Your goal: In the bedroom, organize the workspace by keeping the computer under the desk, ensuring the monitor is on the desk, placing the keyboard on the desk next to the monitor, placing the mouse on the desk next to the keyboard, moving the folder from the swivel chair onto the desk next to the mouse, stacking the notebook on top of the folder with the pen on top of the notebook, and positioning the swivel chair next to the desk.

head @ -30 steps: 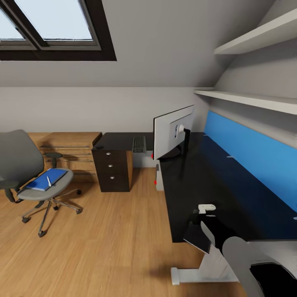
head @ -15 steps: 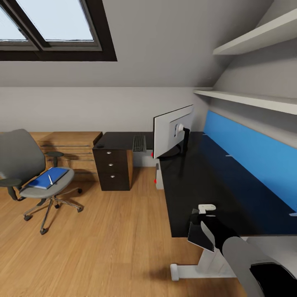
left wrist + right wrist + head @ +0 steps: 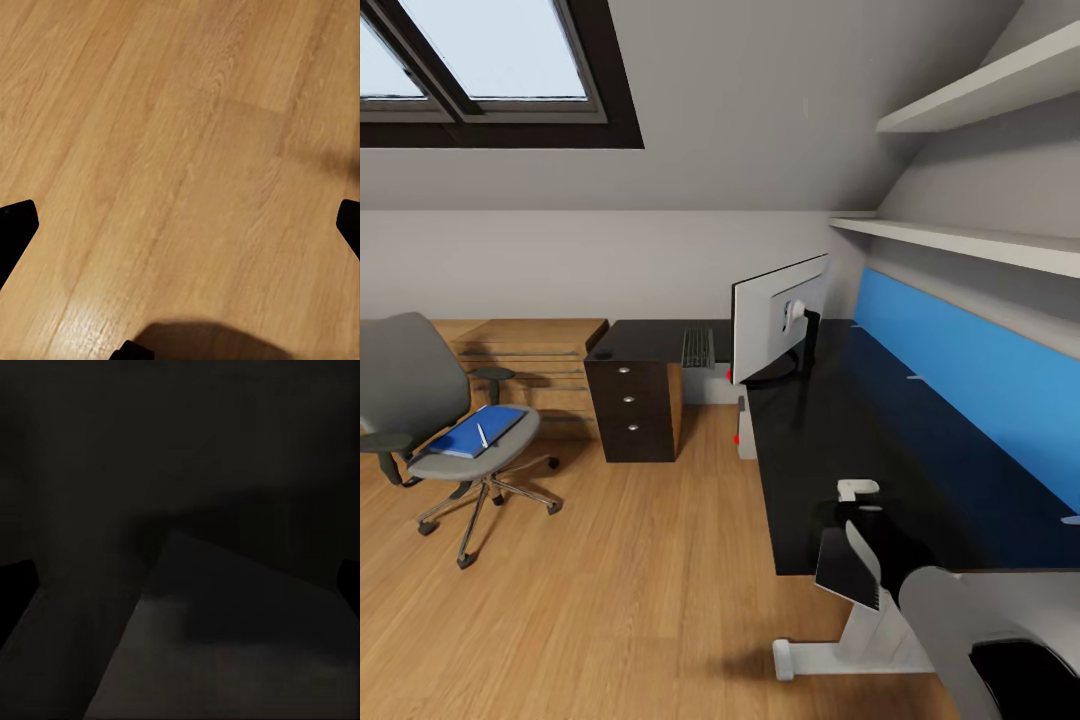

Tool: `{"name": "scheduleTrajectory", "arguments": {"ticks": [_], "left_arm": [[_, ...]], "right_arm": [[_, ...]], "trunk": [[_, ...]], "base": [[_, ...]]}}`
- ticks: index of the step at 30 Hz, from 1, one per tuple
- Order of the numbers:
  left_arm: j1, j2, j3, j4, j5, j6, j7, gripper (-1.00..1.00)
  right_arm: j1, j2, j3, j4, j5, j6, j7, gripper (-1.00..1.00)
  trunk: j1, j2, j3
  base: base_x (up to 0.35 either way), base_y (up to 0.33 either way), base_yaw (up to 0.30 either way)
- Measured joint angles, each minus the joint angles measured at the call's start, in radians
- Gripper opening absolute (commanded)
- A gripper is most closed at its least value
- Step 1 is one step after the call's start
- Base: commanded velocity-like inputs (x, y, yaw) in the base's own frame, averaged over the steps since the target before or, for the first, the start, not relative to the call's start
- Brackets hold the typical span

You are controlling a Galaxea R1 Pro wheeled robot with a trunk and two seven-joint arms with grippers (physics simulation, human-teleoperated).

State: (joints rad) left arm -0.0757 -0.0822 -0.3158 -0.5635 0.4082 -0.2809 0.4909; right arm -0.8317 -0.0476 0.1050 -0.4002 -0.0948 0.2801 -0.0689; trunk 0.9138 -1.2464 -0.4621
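Arm point(image 3: 950, 610) low — beside desk point(image 3: 860, 440)

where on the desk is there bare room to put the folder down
The desk top is bare along the stretch between the monitor and the right gripper, bordered by the blue wall panel. The far wing is more crowded: the keyboard lies beside the monitor there. The folder is on the swivel chair.
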Motion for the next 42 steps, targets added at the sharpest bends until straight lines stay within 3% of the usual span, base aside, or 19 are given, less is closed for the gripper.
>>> {"name": "scheduleTrajectory", "arguments": {"ticks": [5,10,13,22,28,34,42], "left_arm": [[0.000,0.000,0.000,0.000,0.000,0.000,0.000,1.00],[0.000,0.000,0.000,0.002,0.000,0.000,0.000,1.00],[0.000,0.000,0.000,0.002,0.000,0.000,0.000,1.00],[0.000,0.000,0.000,0.002,0.000,0.000,0.000,1.00],[0.000,0.001,0.001,0.002,0.001,0.000,0.001,1.00],[0.000,0.002,0.003,0.002,0.001,0.000,0.001,1.00],[0.000,0.002,0.003,0.002,0.001,0.000,0.001,1.00]], "right_arm": [[0.001,0.000,-0.004,-0.107,-0.005,0.168,0.004,1.00],[0.023,-0.001,-0.004,-0.281,-0.065,0.321,0.004,1.00],[0.060,-0.002,-0.004,-0.363,-0.094,0.358,0.003,1.00],[0.215,-0.003,-0.006,-0.647,-0.122,0.425,-0.001,1.00],[0.277,-0.002,-0.005,-0.768,-0.125,0.451,-0.003,1.00],[0.306,-0.002,-0.006,-0.833,-0.127,0.453,-0.010,1.00],[0.311,-0.002,-0.018,-0.846,-0.130,0.454,-0.013,1.00]], "trunk": [[0.000,0.000,0.000],[0.000,0.000,0.000],[0.000,0.000,0.000],[0.000,0.000,0.007],[0.000,0.000,0.016],[0.001,0.000,0.024],[0.001,0.000,0.025]], "base": [[0.000,0.000,0.000],[0.000,0.000,0.000],[0.000,0.000,0.000],[0.000,0.000,0.000],[-0.005,0.000,0.000],[-0.197,0.000,0.000],[-0.325,0.000,0.000]]}}
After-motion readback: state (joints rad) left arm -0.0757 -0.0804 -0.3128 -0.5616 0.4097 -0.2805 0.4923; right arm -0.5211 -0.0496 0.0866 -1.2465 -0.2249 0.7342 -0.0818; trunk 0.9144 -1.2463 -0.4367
